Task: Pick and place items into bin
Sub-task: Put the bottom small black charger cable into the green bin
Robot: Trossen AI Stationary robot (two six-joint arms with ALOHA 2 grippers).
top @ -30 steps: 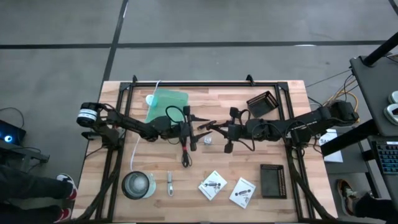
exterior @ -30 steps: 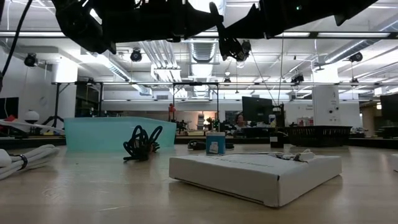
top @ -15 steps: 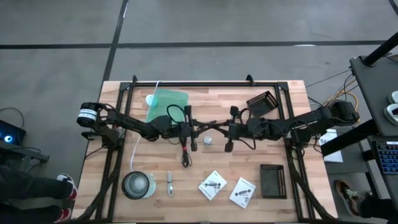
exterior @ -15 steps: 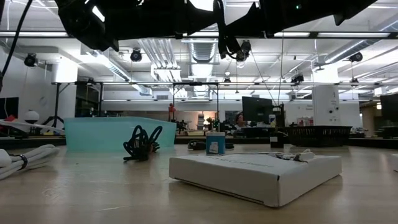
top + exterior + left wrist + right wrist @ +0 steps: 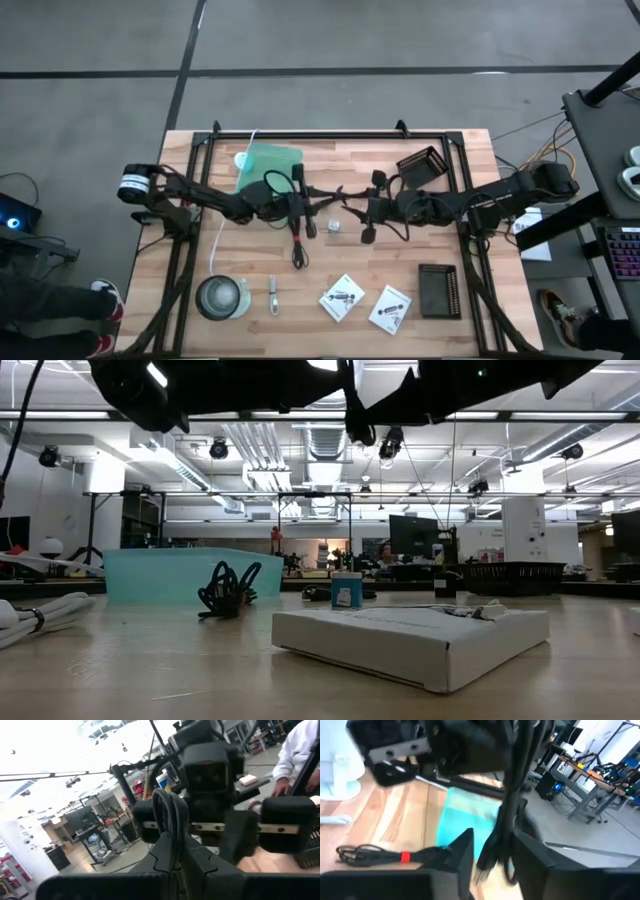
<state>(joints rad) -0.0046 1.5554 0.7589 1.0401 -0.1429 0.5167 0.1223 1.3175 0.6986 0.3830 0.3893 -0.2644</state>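
A thin black cable point(image 5: 170, 812) hangs in the air above the table's middle, between my two grippers, which face each other. My left gripper point(image 5: 318, 192) is shut on it. My right gripper point(image 5: 348, 207) stands open with the cable's strands point(image 5: 512, 795) between its fingers. The teal bin point(image 5: 268, 165) stands at the far left. On the table lie a bundled black cable with a red tie point(image 5: 298, 240), a tiny silvery cube point(image 5: 335, 227), a bundled white cable and two white packets point(image 5: 342, 297) point(image 5: 390, 308). My left gripper pinches a looped part of the black cable point(image 5: 169, 827) between its two fingers, coming level from the table's left. The cable is lifted clear of the table. My right gripper has the cable between its parted fingers point(image 5: 457, 852); whether a finger touches it I cannot tell.
A round silvery bowl point(image 5: 222, 297) sits near left. A long white cord point(image 5: 222, 235) runs along the left. Black trays stand far right point(image 5: 422, 165) and near right point(image 5: 439, 290). A black frame point(image 5: 330, 135) borders the table. A person's white sleeve point(image 5: 300, 750) shows beyond.
My left gripper, open a second ago, has shut on the black cable that my right gripper held out. My right gripper's fingers have since parted. Both arms stay near the table's middle, and the cable stays lifted.
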